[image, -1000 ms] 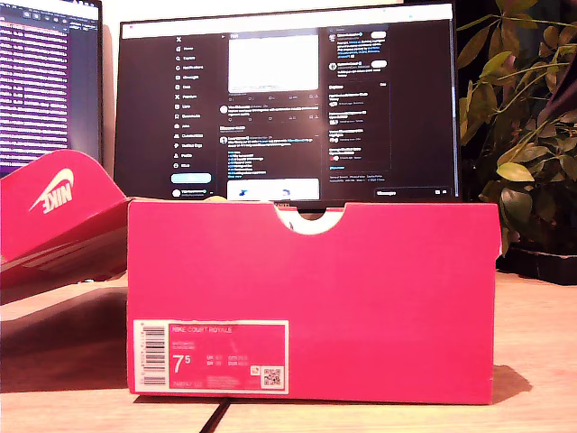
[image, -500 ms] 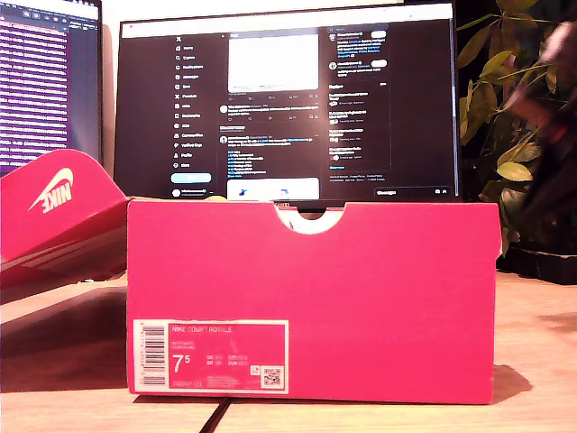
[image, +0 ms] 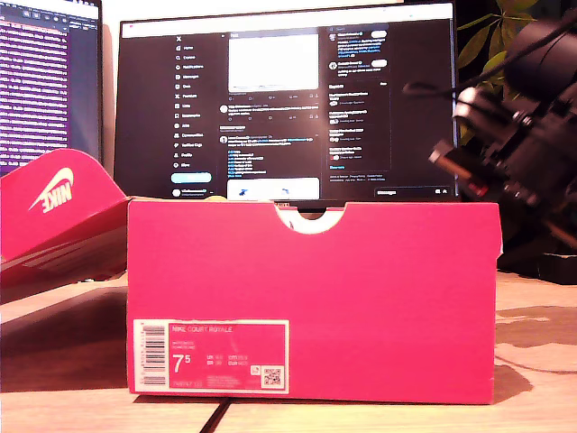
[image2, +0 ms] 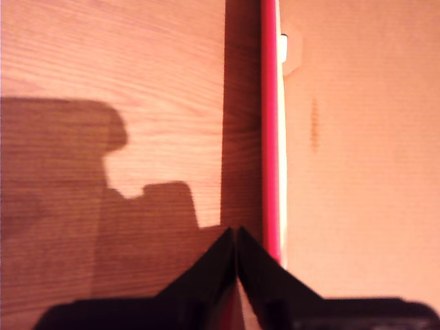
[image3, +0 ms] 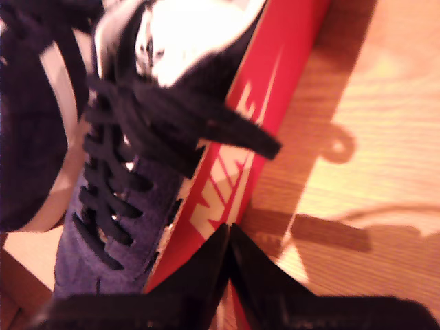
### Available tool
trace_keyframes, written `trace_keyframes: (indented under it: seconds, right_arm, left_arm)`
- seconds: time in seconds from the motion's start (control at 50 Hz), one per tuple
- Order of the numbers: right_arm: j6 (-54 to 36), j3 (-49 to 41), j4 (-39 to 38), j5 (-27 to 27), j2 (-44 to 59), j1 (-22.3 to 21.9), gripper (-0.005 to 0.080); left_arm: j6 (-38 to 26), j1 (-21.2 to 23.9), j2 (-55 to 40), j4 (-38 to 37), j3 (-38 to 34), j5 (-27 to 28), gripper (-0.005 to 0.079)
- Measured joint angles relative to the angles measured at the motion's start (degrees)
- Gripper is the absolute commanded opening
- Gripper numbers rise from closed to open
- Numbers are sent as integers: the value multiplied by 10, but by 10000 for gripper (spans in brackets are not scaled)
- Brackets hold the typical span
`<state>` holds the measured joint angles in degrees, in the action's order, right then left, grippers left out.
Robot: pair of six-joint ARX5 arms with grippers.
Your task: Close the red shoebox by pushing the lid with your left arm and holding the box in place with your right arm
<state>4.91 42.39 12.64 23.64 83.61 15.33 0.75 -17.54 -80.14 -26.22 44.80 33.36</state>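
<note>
An arm [image: 509, 126] newly in at the exterior view's right, my second gripper [image3: 229, 237] fingers pressed together over shoebox [image: 311, 302] wall.

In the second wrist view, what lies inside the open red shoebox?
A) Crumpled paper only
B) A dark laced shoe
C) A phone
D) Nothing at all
B: a dark shoe with black laces sits inside the red shoebox, next to its branded wall.
</note>
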Motion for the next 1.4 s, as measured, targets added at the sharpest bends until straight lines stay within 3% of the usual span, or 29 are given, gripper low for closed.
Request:
trace_keyframes:
  seconds: [0.22, 0.52, 0.86, 1.4]
  right_arm:
    - [12, 0, -20, -2, 0, 13, -12]
    - [12, 0, -21, -2, 0, 16, -12]
    - [12, 0, -21, -4, 0, 16, -12]
    - [12, 0, -23, -6, 0, 16, -12]
  left_arm:
    - [-9, -3, -30, -25, 3, 16, -19]
    - [-27, -2, -139, -40, 3, 84, -19]
    - [-70, -12, -145, -44, 11, 191, -19]
    - [-122, -28, -124, -263, 168, 212, -19]
